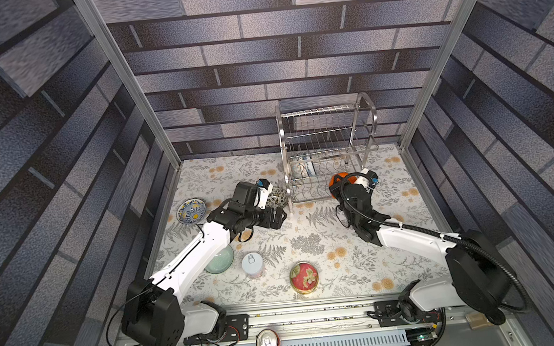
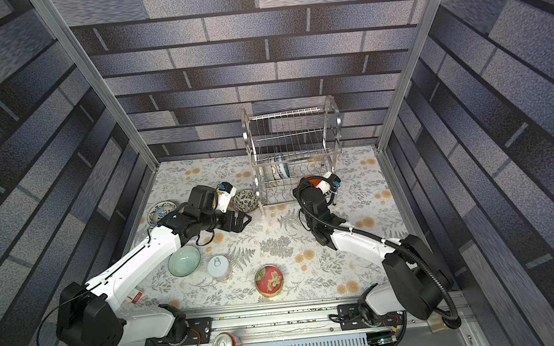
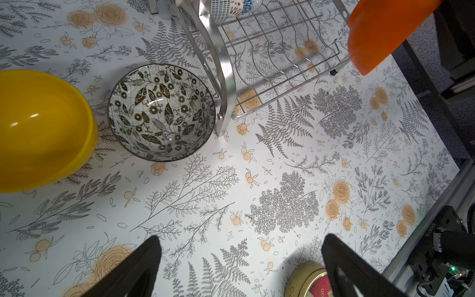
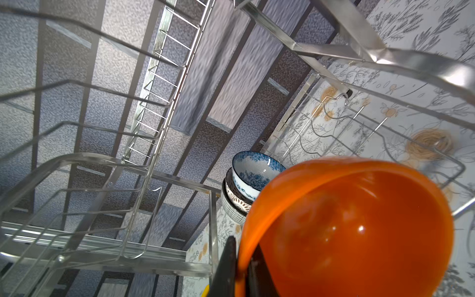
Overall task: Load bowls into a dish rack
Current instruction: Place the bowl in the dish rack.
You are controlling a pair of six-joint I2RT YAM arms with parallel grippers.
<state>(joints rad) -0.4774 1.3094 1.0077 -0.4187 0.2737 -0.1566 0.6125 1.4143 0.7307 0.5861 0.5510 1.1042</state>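
- Floral-print counter (image 1: 307,222), brick-pattern walls (image 1: 291,42); dish rack (image 1: 324,125) far, right of centre.
- Right gripper (image 4: 241,267) pinches orange bowl (image 4: 359,231) rim, beside rack's lower tier.
- Left gripper (image 3: 240,237) spread wide, near dark floral bowl (image 3: 162,113).

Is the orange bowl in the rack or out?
Out. The right tool pinches the orange bowl by its rim, beside the dish rack, not on its shelf.
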